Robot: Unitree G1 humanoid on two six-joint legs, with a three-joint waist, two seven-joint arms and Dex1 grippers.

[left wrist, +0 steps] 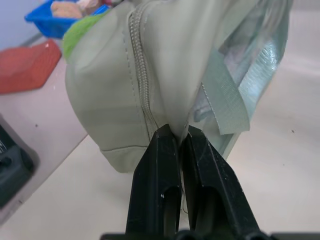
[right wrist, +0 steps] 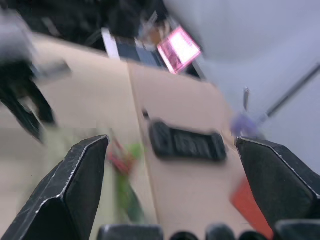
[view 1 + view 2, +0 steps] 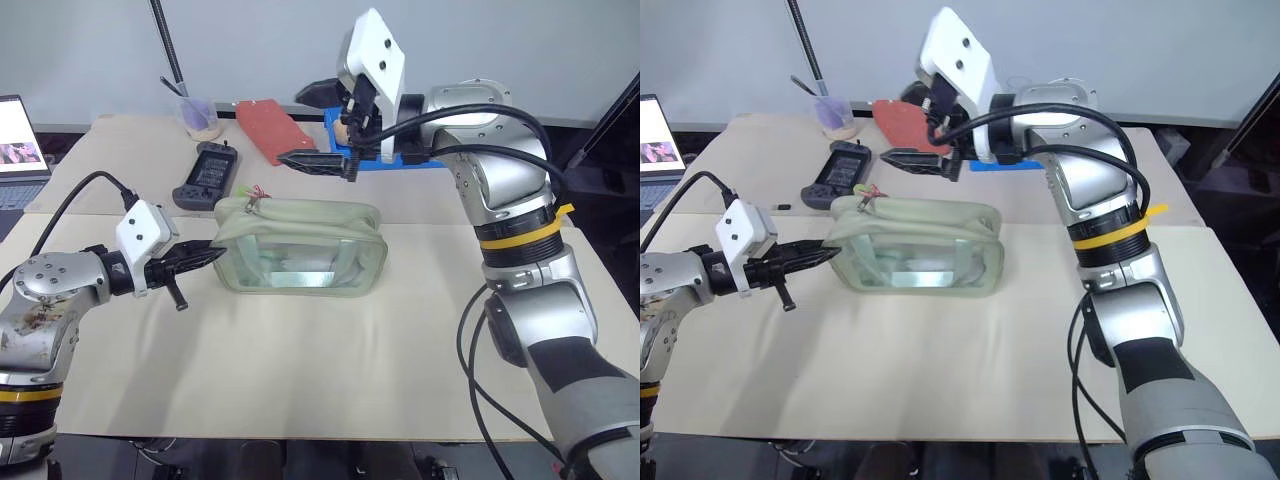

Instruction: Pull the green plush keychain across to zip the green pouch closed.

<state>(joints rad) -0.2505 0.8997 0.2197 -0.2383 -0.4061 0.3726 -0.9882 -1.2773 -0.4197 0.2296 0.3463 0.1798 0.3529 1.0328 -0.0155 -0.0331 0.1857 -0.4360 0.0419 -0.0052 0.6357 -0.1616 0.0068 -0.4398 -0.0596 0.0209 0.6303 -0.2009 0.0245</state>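
Left wrist view: left gripper (image 1: 177,142) pinched the green pouch (image 3: 300,245) end seam, zipper teeth visible. Head view: right gripper (image 3: 325,130) spread wide, empty, raised above the pouch; green plush keychain (image 3: 248,193) at pouch's left end. Beige table (image 3: 300,370); laptop (image 3: 20,135) at left.

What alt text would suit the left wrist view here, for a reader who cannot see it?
The left gripper, its two black fingers shut, pinches the end fabric of the green pouch beside its zipper. A red flat case and a blue bin lie on the table beyond.
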